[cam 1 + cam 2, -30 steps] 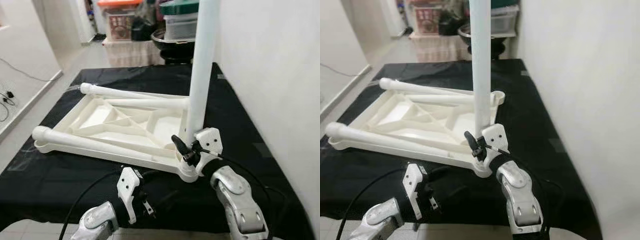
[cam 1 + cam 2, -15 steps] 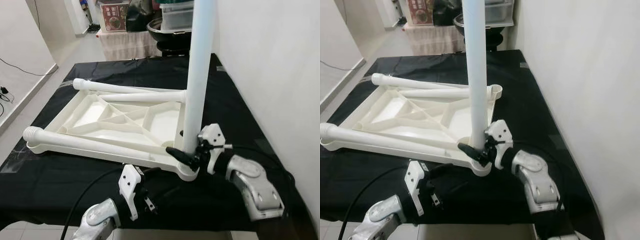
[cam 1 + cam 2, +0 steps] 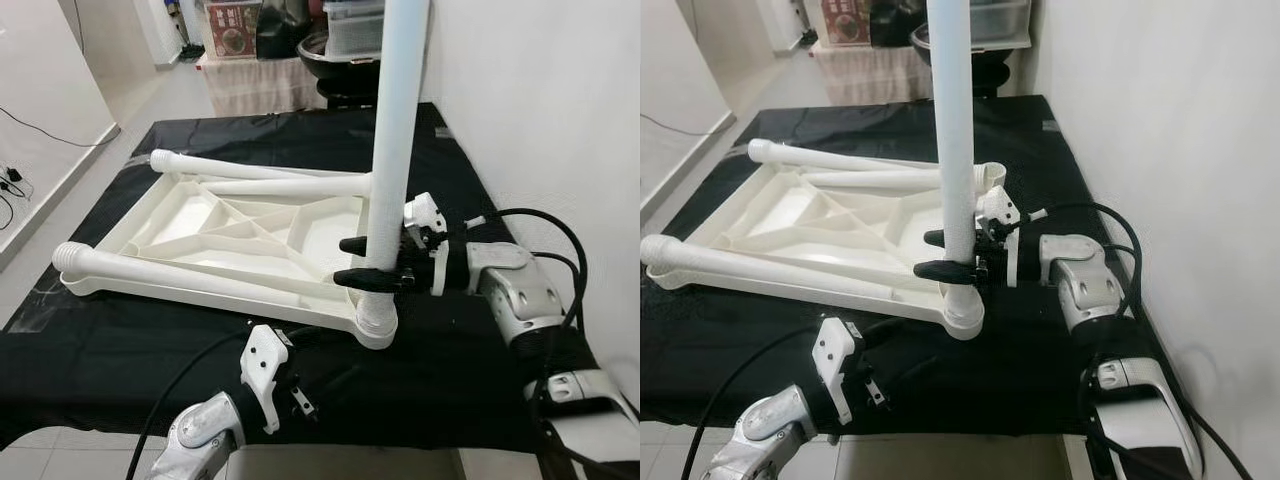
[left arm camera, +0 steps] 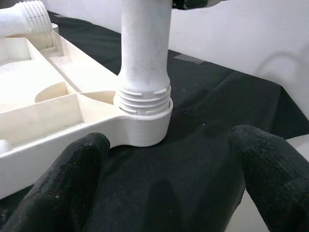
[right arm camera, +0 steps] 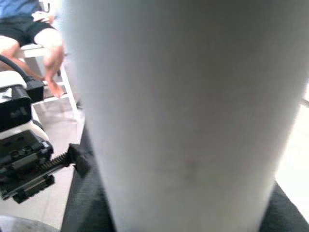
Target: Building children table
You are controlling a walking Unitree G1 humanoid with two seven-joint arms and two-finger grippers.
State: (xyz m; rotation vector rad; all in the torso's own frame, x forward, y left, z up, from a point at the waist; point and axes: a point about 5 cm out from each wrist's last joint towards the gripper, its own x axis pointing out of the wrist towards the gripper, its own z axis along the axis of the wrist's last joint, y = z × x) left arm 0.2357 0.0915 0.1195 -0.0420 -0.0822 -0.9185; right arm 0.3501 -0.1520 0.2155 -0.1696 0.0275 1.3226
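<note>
Upright table leg (image 3: 392, 150), white tube, stands vertical in the centre of the head view, running off the top edge; its threaded lower end sits in the corner socket (image 4: 143, 126) of the inverted white tabletop (image 3: 240, 240). Wrist view shows thread rings exposed above the socket collar. Tabletop lies underside up, ribs visible, across the centre-left of the frame on a black cloth (image 3: 130, 350) covering the work surface. Three more legs lie loose and horizontal: one along the near edge (image 3: 190, 280) ending lower left, one along the far edge (image 3: 250, 172) toward upper left, one beside that. Right gripper (image 3: 365, 260) comes in from the right of the frame at low height on the upright leg, just above the socket; its two black fingers (image 3: 360, 277) bracket the tube front and back, closed against it. Right wrist view is close on the pale tube; a seated person's legs (image 5: 46, 43) appear upper left there. Left gripper (image 4: 169, 188) hovers low in the bottom centre of the frame, near the socket corner but apart from it, fingers spread wide over the cloth, holding nothing. White wall (image 3: 540, 120) on right; storage boxes (image 3: 355, 20) top centre.
</note>
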